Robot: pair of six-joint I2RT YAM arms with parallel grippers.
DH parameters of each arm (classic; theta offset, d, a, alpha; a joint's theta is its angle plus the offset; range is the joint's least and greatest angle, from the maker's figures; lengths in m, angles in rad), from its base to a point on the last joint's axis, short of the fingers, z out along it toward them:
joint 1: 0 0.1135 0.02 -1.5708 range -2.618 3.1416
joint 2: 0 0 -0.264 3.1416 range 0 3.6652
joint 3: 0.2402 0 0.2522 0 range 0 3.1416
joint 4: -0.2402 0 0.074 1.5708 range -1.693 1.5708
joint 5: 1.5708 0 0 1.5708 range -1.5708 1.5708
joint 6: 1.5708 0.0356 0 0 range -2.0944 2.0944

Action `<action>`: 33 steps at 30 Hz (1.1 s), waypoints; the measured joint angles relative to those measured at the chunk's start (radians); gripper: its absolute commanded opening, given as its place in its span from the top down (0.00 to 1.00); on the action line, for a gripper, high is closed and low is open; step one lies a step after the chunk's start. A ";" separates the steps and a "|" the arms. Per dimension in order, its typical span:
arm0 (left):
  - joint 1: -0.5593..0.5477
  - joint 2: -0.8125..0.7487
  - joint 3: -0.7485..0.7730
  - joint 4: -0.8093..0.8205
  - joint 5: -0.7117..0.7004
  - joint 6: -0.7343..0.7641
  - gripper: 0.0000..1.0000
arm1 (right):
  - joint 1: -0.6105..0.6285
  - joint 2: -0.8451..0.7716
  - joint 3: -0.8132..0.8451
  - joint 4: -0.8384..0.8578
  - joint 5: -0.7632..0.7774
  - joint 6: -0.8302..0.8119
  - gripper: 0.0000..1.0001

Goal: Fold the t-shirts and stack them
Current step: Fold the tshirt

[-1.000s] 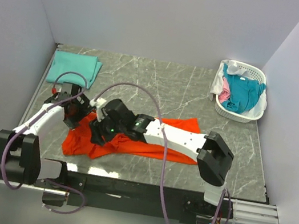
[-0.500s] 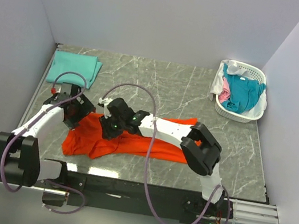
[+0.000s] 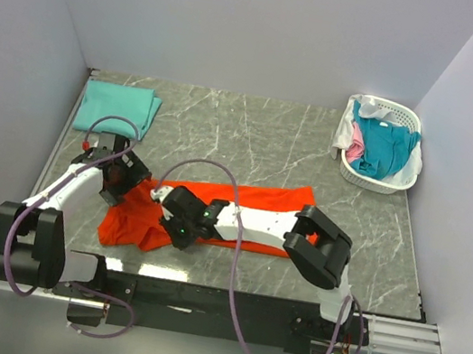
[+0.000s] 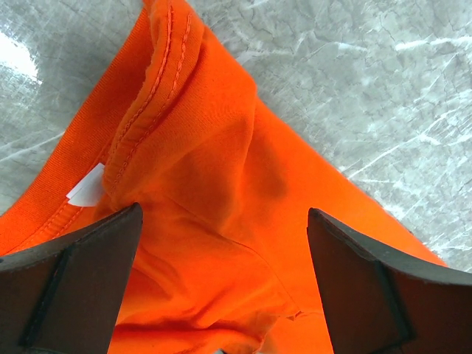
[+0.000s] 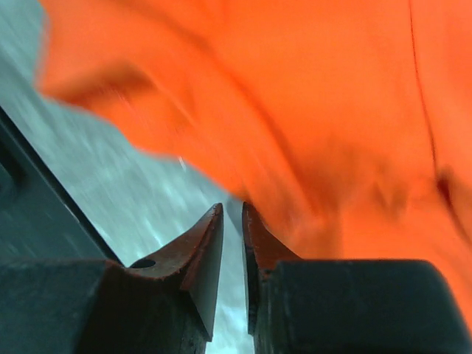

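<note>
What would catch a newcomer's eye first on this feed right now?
The bright orange t-shirt lies rumpled across the near middle of the table, the open left gripper over its collar and the right gripper low at its near edge. A folded mint-green t-shirt sits far left; a white basket of clothes far right.

Even bright light, soft shadows; right wrist view motion-blurred, left wrist sharp
</note>
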 measured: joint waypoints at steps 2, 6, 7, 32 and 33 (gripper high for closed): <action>0.000 0.000 0.000 0.000 0.000 0.002 0.01 | 0.006 -0.035 -0.048 -0.013 0.019 0.000 0.73; 0.000 0.000 0.000 -0.002 0.001 0.004 0.01 | 0.007 -0.097 -0.096 -0.018 0.045 0.012 0.59; 0.000 -0.001 0.000 -0.003 0.002 0.003 0.01 | 0.007 -0.113 -0.100 -0.019 0.051 0.018 0.58; 0.001 -0.261 -0.153 -0.118 0.013 -0.058 0.46 | -0.096 -0.077 -0.033 -0.021 0.117 0.404 0.51; 0.001 -0.265 -0.160 -0.119 0.015 -0.060 0.49 | -0.096 -0.074 -0.033 -0.021 0.116 0.410 0.51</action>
